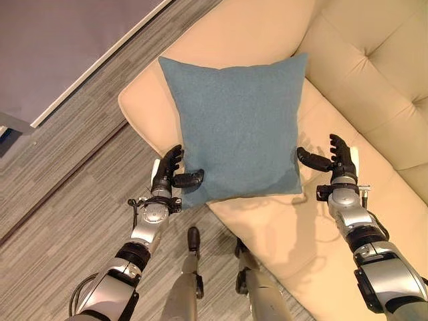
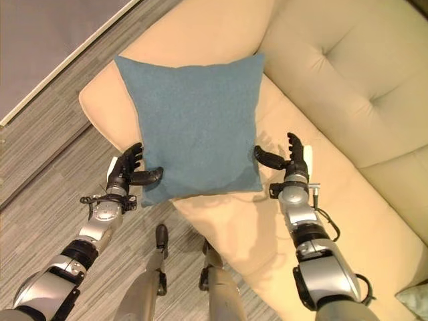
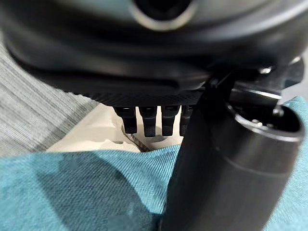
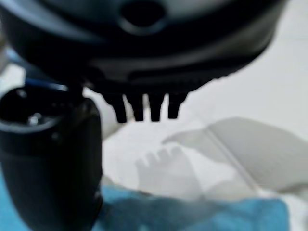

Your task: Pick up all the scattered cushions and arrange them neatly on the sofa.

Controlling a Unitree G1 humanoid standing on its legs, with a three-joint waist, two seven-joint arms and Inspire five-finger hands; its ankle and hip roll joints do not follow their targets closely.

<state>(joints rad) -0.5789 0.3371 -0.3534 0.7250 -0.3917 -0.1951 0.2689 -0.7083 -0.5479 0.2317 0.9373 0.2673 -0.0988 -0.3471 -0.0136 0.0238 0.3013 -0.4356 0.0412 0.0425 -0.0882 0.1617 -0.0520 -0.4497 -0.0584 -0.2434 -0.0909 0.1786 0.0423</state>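
A square blue cushion [image 1: 234, 127] lies flat on the seat of the cream sofa [image 1: 281, 227], its near left corner reaching over the seat's front edge. My left hand [image 1: 167, 175] is at that corner, fingers straight beside the edge and thumb [image 3: 211, 168] resting on the blue fabric [image 3: 72, 192]. My right hand [image 1: 341, 160] is at the near right corner, open, its thumb tip touching or nearly touching the cushion's edge [image 4: 192, 214]. Neither hand closes on the cushion.
The sofa's tufted backrest [image 1: 374, 73] rises to the right of the cushion. Striped grey-brown floor [image 1: 67, 200] runs along the seat's left side, with a grey mat [image 1: 60, 40] beyond it. A pale greenish piece [image 2: 416, 301] shows at the lower right.
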